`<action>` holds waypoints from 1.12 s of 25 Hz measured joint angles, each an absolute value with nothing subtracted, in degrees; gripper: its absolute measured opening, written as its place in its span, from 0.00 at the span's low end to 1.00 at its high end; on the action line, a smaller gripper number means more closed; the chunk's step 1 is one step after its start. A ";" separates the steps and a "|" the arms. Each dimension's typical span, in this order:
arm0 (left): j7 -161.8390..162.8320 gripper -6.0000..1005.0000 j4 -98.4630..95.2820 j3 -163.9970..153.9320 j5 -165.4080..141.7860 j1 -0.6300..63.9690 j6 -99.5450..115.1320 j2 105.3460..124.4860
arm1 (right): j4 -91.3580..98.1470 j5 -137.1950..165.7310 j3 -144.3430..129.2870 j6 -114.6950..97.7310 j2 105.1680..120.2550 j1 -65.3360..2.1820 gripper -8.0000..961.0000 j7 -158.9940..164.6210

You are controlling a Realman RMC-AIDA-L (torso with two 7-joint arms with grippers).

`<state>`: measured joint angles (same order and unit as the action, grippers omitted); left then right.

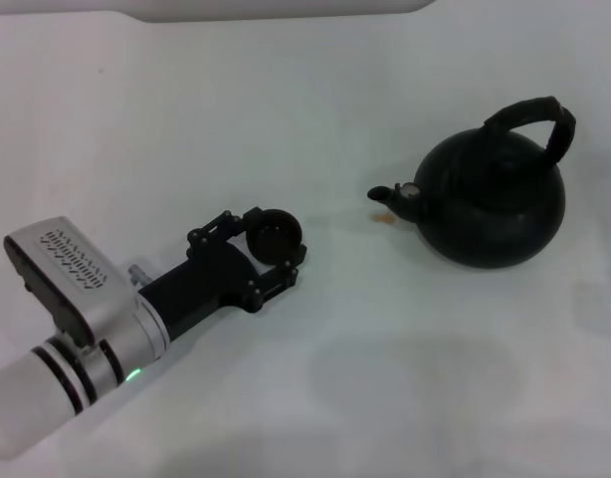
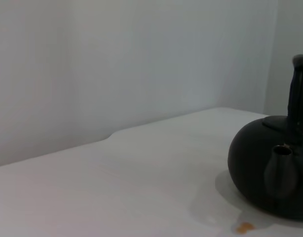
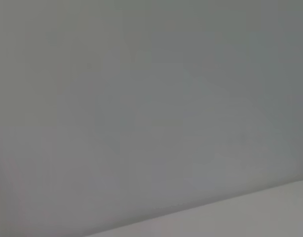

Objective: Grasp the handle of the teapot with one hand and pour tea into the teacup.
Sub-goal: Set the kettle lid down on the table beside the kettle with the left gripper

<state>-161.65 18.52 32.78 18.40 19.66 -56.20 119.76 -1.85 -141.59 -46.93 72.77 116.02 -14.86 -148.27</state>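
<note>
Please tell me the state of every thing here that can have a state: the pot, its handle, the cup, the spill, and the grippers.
Large round black matte teapot: upright on the white table, untouched.
Thick black arched handle: raised over the pot, nothing grasping it.
Tiny dark round teacup: held between the fingers of the left gripper, off to the spout's side.
Small orange-tan tea stain: on the table under the spout.
Right gripper: not in view.
</note>
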 joint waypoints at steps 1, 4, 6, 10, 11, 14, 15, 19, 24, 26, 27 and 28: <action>-161.65 0.71 18.52 32.79 18.39 19.66 -55.91 119.74 | -1.84 -141.59 -46.93 72.77 116.02 -14.85 0.82 -148.27; -161.64 0.71 18.67 32.78 18.37 19.90 -54.25 119.72 | -1.84 -141.60 -46.93 72.81 116.02 -14.86 0.82 -148.27; -161.63 0.71 18.75 32.78 18.37 20.07 -53.72 119.71 | -1.84 -141.59 -46.93 72.81 116.02 -14.85 0.82 -148.27; -161.63 0.71 18.83 32.77 18.37 20.14 -53.57 119.70 | -1.88 -141.60 -46.93 72.94 116.02 -14.85 0.82 -148.27; -161.63 0.71 18.83 32.72 18.34 20.17 -53.58 119.70 | -1.92 -141.60 -46.93 72.94 116.02 -14.85 0.82 -148.27; -161.63 0.71 18.83 32.40 17.85 20.46 -53.57 119.71 | -1.98 -141.65 -46.93 72.96 116.02 -14.85 0.82 -148.27; -161.63 0.71 18.83 32.38 17.62 20.56 -53.55 119.71 | -1.99 -141.65 -46.93 72.97 116.02 -14.85 0.82 -148.27; -161.65 0.72 19.01 32.35 17.49 20.47 -53.86 119.68 | -2.07 -141.68 -46.93 72.99 116.02 -14.85 0.82 -148.27; -161.67 0.80 19.38 32.58 17.48 20.22 -54.13 119.44 | -2.10 -141.75 -46.93 73.02 116.02 -14.76 0.82 -148.27; -161.68 0.86 19.40 32.64 17.48 20.15 -54.38 119.44 | -2.11 -141.78 -46.93 73.03 116.02 -14.73 0.82 -148.27; -161.69 0.89 19.40 32.67 17.48 20.07 -54.89 119.43 | -2.11 -141.78 -46.93 73.04 116.02 -14.70 0.82 -148.27; -161.69 0.89 19.40 32.68 17.49 19.97 -55.48 119.42 | -2.11 -141.78 -46.93 73.04 116.02 -14.69 0.82 -148.27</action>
<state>-161.69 19.40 32.68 17.49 19.97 -55.48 119.42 -2.11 -141.78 -46.93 73.04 116.02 -14.69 -148.27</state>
